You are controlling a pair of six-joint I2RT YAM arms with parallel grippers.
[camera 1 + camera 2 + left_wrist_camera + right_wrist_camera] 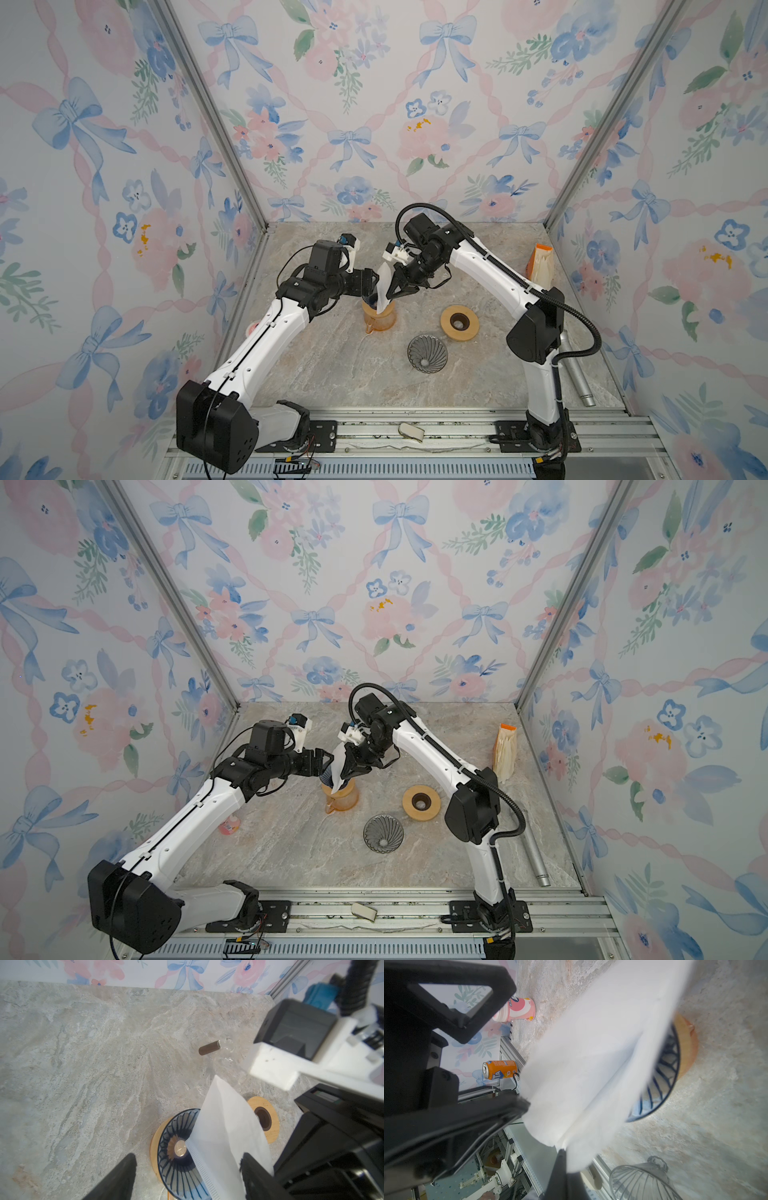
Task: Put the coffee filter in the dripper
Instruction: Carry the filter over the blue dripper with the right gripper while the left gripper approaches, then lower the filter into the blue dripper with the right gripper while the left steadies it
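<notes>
- The right gripper [543,1127] has its jaws pressed together on an edge of the flat, folded white paper coffee filter [591,1053].
- In both top views the filter [384,276] hangs tilted from that pinch. Its lower end dips toward the mouth of the blue-ribbed, translucent cone dripper [368,300].
- Whether the paper touches the dripper's wall cannot be told.
- The dripper sits on a translucent amber carafe [380,322], which stands on the grey marble-patterned tabletop [332,374].
- The left gripper [188,1157] hovers just over the dripper [178,1165] with its jaws spread wide. The filter [224,1126] lies against one black finger [255,1178], and nothing is clamped.
- Near the carafe on the right stand a clear ribbed glass dripper [427,353] and a round wooden ring stand [459,323].
- An orange-topped pack of paper filters [540,266] stands by the right wall.
- A silver metal tube [577,370] lies along that wall.
</notes>
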